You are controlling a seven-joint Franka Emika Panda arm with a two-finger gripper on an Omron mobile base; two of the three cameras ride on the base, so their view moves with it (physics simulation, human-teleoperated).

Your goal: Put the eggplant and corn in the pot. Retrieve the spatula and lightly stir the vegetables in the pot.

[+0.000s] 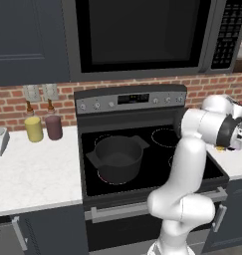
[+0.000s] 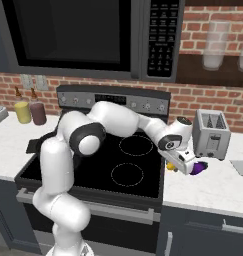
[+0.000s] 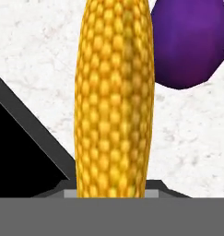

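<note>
One claw [image 2: 179,166] part-closed, clenched on corn [image 3: 114,99] over bench [image 2: 213,185]; eggplant [image 3: 187,41] at 1 o'clock of it.

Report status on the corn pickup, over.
Gripper down at the right-hand counter, shut on the corn. Eggplant close beside the corn, on the counter. Pot on the stove, nothing in it. Path looks clear.
</note>
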